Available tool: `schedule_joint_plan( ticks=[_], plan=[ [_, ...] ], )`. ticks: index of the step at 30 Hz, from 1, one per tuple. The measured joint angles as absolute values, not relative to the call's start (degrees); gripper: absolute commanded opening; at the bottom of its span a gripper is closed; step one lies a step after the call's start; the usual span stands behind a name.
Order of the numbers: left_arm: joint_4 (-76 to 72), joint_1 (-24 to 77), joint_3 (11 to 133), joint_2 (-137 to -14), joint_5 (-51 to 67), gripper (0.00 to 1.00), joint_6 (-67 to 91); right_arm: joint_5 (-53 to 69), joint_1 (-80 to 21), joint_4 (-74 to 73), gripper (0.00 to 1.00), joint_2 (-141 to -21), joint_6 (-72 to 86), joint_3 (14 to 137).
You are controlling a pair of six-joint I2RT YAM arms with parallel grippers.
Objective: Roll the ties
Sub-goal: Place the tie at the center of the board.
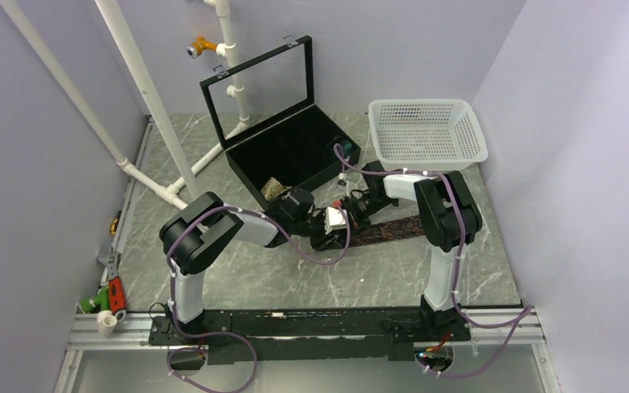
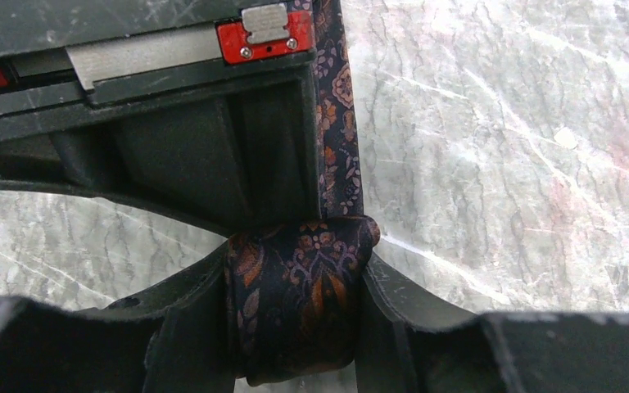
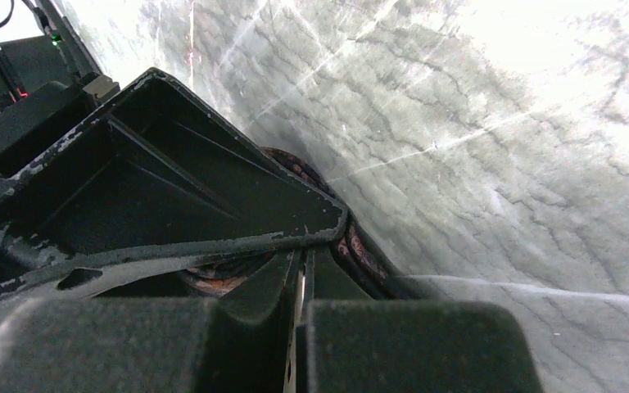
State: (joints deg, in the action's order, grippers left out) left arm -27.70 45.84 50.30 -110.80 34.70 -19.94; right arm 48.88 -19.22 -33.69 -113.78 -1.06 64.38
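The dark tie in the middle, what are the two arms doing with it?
They are rolling it. The left gripper clasps the rolled part of the tie from both sides, and the shut right gripper has its tip against the roll. The rest of the tie lies flat on the table. A tan roll already sits in the open black box.

Flat across mid-table (image 1: pixel 295 278), tie (image 1: pixel 397 229); just behind it, case (image 1: pixel 295 151); right of the case, basket (image 1: pixel 430 151); tools (image 1: pixel 110 295) at near-left edge.
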Motion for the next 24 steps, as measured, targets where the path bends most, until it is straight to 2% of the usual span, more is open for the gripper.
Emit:
schedule_joint_plan(
  ticks=[5,9,12,15,20,22,24],
  plan=[
    [-24.25,46.02,50.96,-109.89,34.13,0.32,-23.00,48.25,-18.59,-35.97,0.29,-113.21,-2.02,64.97],
    [-20.45,45.87,52.03,-109.25,33.82,0.31,-24.93,48.05,-15.99,-41.52,0.40,-112.46,-4.19,67.18],
    [-17.58,45.89,53.43,-109.27,33.80,0.32,-25.74,49.04,-14.22,-44.25,0.57,-111.20,-5.02,68.88],
    [-15.49,45.89,54.48,-109.34,33.78,0.34,-26.09,51.40,-14.11,-44.80,0.58,-109.65,-4.05,69.21],
    [-14.04,45.87,55.16,-109.40,33.74,0.37,-26.30,54.46,-16.40,-43.57,0.54,-109.43,-1.65,68.95],
    [-13.85,45.84,55.27,-109.45,33.78,0.38,-26.30,54.70,-17.37,-42.78,0.44,-109.54,-0.86,68.71],
    [-13.72,45.84,55.35,-109.49,33.82,0.39,-26.30,54.50,-18.20,-42.13,0.25,-110.08,-0.69,68.60]
  ],
)
